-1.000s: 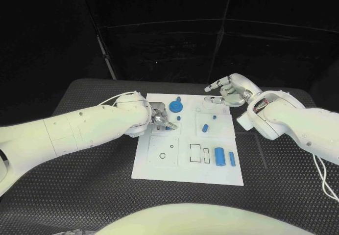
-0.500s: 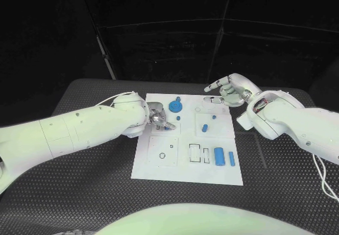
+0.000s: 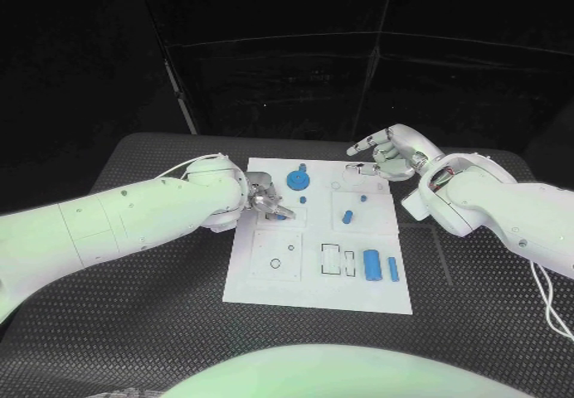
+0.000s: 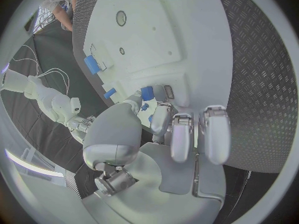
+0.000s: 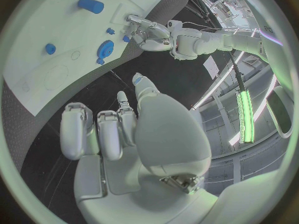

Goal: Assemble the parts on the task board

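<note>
**Two hands at the board's far end, one part pinched**

Two hands work at the far end of your task board [image 3: 269,286], a flat white rectangular plate lying on the black counter [image 3: 156,315], whose surface is a ribbed, diamond-patterned mat. You have wide open mat along both long edges of the board and at its near edge.

Your left hand [image 3: 265,201] sits over the board's far left corner, its silver fingers [image 4: 163,118] closed around a small blue part [image 4: 147,93], which is held just above the white surface. Your right hand [image 3: 389,154] hovers off the board's far right corner, fingers loosely curled and apart, holding nothing.

Loose parts on the board:
- a round blue gear-like disc [image 3: 299,178] near the far edge, just beside the left hand;
- a small blue stub [image 3: 348,218] near the middle;
- a blue cylinder [image 3: 372,264] lying on its side toward the near right, with a thinner blue pin [image 3: 391,267] just beside it.

Outlined rectangular recesses [image 3: 338,259] lie left of the cylinder; a small round hole [image 3: 275,264] marks the near left panel.
</note>
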### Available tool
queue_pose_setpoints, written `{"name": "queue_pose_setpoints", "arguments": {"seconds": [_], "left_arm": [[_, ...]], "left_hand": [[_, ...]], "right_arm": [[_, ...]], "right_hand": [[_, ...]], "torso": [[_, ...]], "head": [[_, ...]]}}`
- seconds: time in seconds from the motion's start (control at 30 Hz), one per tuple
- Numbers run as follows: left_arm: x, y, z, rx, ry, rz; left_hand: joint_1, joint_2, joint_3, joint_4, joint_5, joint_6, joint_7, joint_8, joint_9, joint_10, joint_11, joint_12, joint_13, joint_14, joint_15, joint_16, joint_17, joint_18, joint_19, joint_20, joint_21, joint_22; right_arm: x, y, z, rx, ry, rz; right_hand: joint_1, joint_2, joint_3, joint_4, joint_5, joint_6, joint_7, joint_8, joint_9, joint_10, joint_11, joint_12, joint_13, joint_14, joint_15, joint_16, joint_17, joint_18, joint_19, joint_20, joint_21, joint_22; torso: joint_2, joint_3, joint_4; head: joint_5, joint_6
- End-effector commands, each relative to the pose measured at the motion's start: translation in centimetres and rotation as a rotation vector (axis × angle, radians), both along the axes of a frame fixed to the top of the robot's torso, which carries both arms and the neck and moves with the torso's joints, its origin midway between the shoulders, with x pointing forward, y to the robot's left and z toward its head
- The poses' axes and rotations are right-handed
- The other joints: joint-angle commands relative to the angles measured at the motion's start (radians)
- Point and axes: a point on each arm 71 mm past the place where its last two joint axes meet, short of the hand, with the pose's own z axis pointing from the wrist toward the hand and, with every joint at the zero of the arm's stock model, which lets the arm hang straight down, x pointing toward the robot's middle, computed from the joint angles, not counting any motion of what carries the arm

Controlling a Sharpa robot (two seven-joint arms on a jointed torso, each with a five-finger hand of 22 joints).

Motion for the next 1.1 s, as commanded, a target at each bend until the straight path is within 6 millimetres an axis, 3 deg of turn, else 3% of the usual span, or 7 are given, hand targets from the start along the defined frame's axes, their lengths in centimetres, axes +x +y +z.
{"name": "queue_pose_setpoints", "arguments": {"seconds": [0.03,0.63,1.1], "left_arm": [[-0.01,-0.12,0.08,0.002,0.003,0.0],[0.25,-0.71,0.28,-0.031,-0.015,0.017],[0.63,-0.4,0.25,-0.028,-0.016,0.031]], "left_hand": [[-0.009,0.005,-0.012,0.005,0.004,0.007,-0.001,0.004,0.002,0.004,0.001,0.0,0.0,0.106,-0.009,0.003,0.263,-0.017,0.019,-0.004,0.002,0.114],[0.012,0.015,-0.042,0.014,0.004,0.007,-0.002,0.003,0.003,0.003,0.0,-0.001,-0.001,0.106,-0.009,0.003,0.263,-0.017,0.018,-0.004,0.001,0.114],[0.123,0.066,-0.069,-0.013,0.004,0.004,-0.002,0.001,0.007,0.001,-0.001,-0.006,-0.005,0.106,-0.009,0.003,0.263,-0.016,0.017,-0.004,-0.002,0.112]], "right_arm": [[-0.01,0.12,0.13,0.0,-0.004,0.011],[0.03,0.15,0.09,-0.001,-0.002,0.011],[0.06,0.13,0.05,-0.003,0.002,0.011]], "right_hand": [[-0.011,-0.002,-0.002,-0.005,0.002,0.006,0.0,0.004,-0.002,-0.001,-0.002,-0.004,0.045,0.061,-0.005,-0.003,0.054,0.008,-0.004,-0.003,-0.004,-0.001],[-0.013,-0.002,-0.003,-0.005,0.0,0.006,0.0,0.004,-0.002,-0.001,-0.002,-0.004,0.044,0.06,-0.005,-0.003,0.053,0.008,-0.005,-0.003,-0.004,-0.002],[-0.014,-0.001,-0.003,-0.005,-0.001,0.006,0.0,0.004,-0.002,-0.001,-0.002,-0.003,0.045,0.061,-0.005,-0.003,0.054,0.008,-0.005,-0.003,-0.004,-0.001]], "torso": [[0.001,0.0008,-0.0014],[0.0,0.0008,-0.0011],[0.0,0.0007,-0.0011]], "head": [[0.0,0.001],[0.001,0.002],[0.001,0.001]]}}
